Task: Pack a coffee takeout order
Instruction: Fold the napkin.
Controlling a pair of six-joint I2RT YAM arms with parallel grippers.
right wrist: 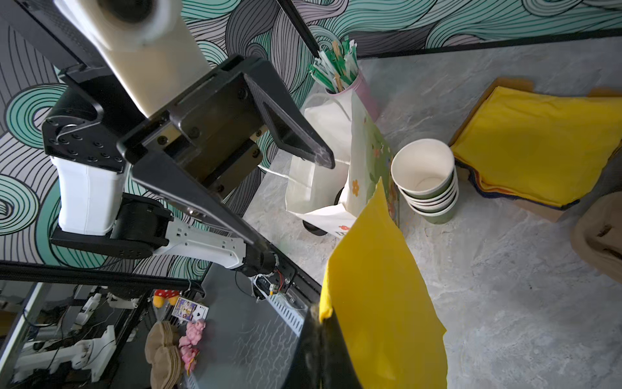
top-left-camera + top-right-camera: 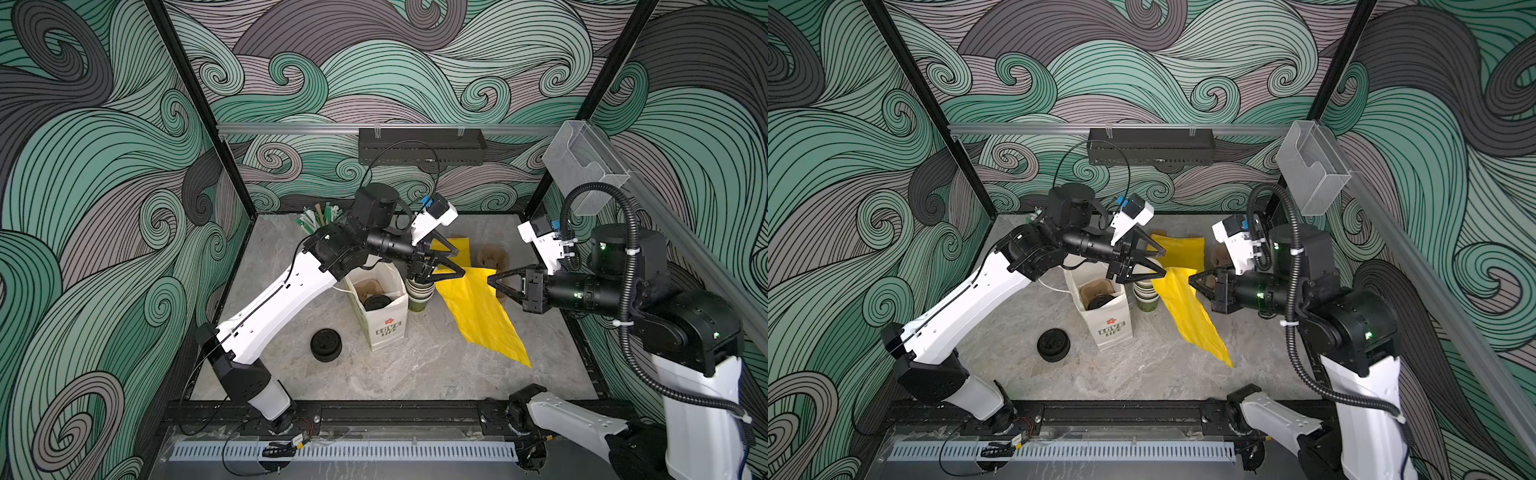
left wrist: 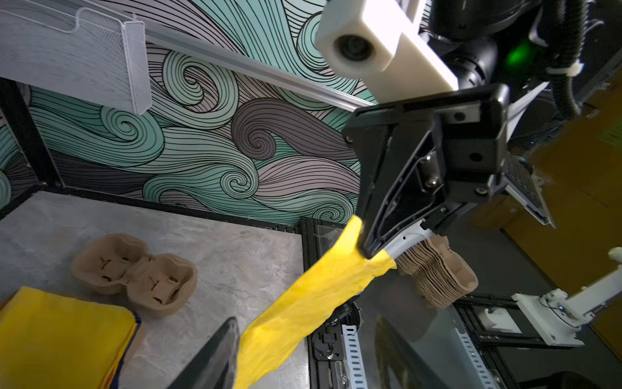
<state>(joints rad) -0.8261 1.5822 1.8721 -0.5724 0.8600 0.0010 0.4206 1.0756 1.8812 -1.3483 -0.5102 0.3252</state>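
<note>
White black-jointed arms, corrugated hose

Both top views: bright, even, diffuse light from above; only faint soft shadows on grey marbled tabletop; mild softness, wide-angle stretch toward corners. Left wrist view: white plastic camera housing partly blown out by glare, green indicator light blooms, nearest parts blurred. Right wrist view: thin bright-yellow sheet vivid, evenly lit; close foreground soft, borders bent.

You can read one label only: "LOVE LIFE" in dark block letters, under a small red flower mark, on the white paper bag's front.
</note>
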